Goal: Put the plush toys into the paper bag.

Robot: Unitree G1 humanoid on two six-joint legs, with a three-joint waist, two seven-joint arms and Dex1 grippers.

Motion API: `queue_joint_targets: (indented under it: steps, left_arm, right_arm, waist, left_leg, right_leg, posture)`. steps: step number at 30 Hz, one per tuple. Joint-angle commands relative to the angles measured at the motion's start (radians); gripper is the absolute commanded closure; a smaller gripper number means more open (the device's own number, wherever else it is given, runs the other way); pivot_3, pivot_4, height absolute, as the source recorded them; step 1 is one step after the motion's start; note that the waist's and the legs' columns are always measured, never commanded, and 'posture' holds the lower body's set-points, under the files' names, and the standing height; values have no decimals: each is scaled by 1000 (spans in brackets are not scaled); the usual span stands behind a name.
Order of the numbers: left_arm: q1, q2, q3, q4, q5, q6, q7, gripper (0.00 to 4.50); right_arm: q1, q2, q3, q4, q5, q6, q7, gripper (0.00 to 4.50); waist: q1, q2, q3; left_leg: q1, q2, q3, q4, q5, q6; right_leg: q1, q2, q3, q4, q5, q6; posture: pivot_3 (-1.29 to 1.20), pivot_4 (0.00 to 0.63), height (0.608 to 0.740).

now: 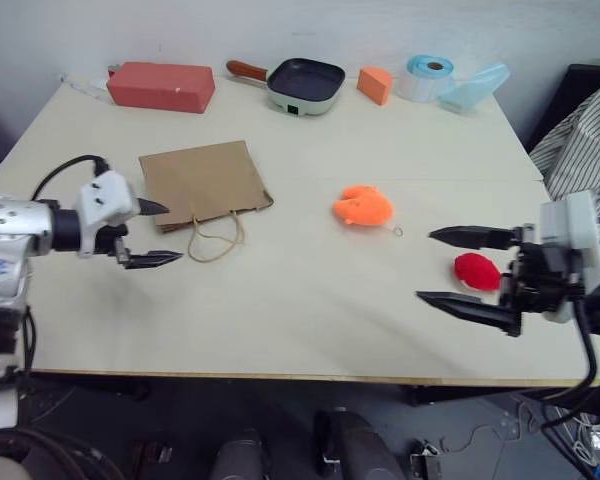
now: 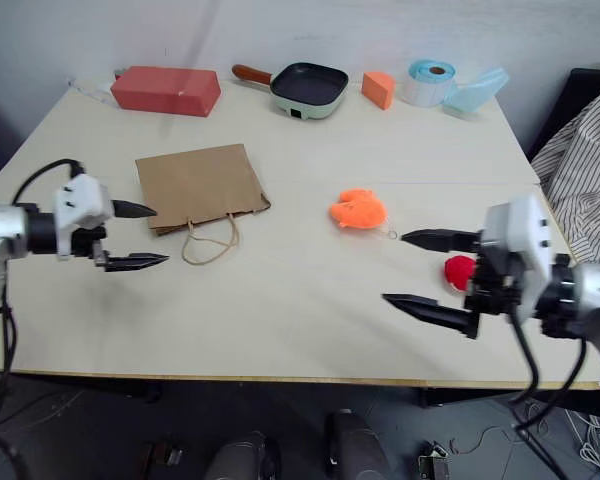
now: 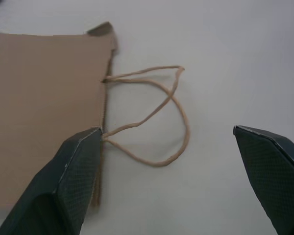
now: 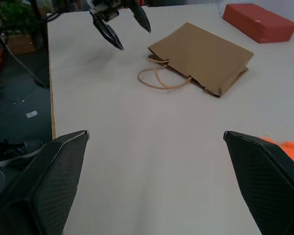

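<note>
On the table, a flat kraft paper bag [image 1: 204, 183] lies beside fuzzy plush toys [image 1: 363, 206].

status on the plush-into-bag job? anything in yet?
Done: nothing. The orange plush toy and red plush toy both lie on the table; the paper bag lies flat. In hand: nothing. The left gripper is open beside the bag's handles, the right gripper open next to the red toy. Left: open the bag, load both.
</note>
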Motion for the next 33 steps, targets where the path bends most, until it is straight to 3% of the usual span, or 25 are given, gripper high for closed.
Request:
queue_joint_targets:
  steps: [1, 4, 10, 18, 20, 24, 28, 31, 33]
  left_arm:
    - [-110, -53, -60, 166, 85, -127, -15, 26]
    - [-182, -113, -87, 285, 123, -198, -13, 26]
    - [-256, -178, -103, 431, 171, -297, -2, 1894]
    - [-290, -217, -70, 464, 131, -253, -71, 4460]
    - [-284, -221, -49, 386, 63, -98, -168, 4460]
    - [-229, -189, 4, 0, -179, 440, -303, 4460]
    - [-220, -215, 76, -333, -380, 900, -126, 4460]
    - [-179, -271, 123, -522, -468, 1046, 10, 4500]
    - [-142, -310, 133, -615, -492, 1075, 91, 4500]
  right_arm:
    - [-34, 34, 64, -58, 4, -10, -60, 0]
    - [-36, 55, 97, -70, -10, -19, -94, 0]
    - [3, 67, 94, -97, -17, -23, -136, 0]
    - [68, 52, 59, -105, -29, -40, -142, 0]
    - [82, 53, 60, -106, -37, -46, -140, 0]
    - [95, 62, 76, -109, -40, -49, -150, 0]
    - [76, 143, 177, -109, -62, -69, -192, 0]
    - [1, 233, 301, -41, -150, -88, -234, 579]
    - [-54, 294, 374, 13, -192, -89, -252, 1222]
  waist:
    - [0, 0, 0]
    - [-2, -1, 0]
    - [-3, -1, 0]
    - [-3, -1, 0]
    - [-3, -1, 0]
    - [-2, -1, 0]
    - [-4, -2, -1]
    - [-8, -1, -1]
    - [-14, -1, -1]
  left_leg:
    - [0, 0, 0, 0, 0, 0]
    - [-1, 0, 0, 0, 0, 0]
    - [-1, 1, 0, 1, 0, 0]
    - [-1, 1, 0, 1, 0, 0]
    - [-1, 1, 0, 1, 0, 0]
    - [-2, 1, -1, 2, 0, 0]
    - [-1, 1, -2, 2, 0, 0]
    - [0, 1, -1, 3, 0, 0]
    - [1, 1, 0, 4, 0, -1]
  right_leg:
    - [0, 0, 0, 0, 0, 0]
    - [-1, 0, 0, 2, 0, 0]
    - [-1, 0, -1, 2, 0, 0]
    - [-1, 0, -1, 2, 0, 0]
    - [-1, 0, -1, 3, 0, 0]
    - [-1, 0, -1, 4, 0, 0]
    - [0, 0, 0, 5, 0, 0]
    - [0, -1, 1, 8, 0, 0]
    - [0, 0, 2, 9, 0, 0]
  posture:
    - [0, 150, 740]
    - [0, 150, 740]
    - [0, 150, 740]
    - [0, 150, 740]
    - [0, 150, 740]
    - [0, 150, 740]
    - [0, 150, 740]
    - [0, 150, 740]
    - [0, 150, 740]
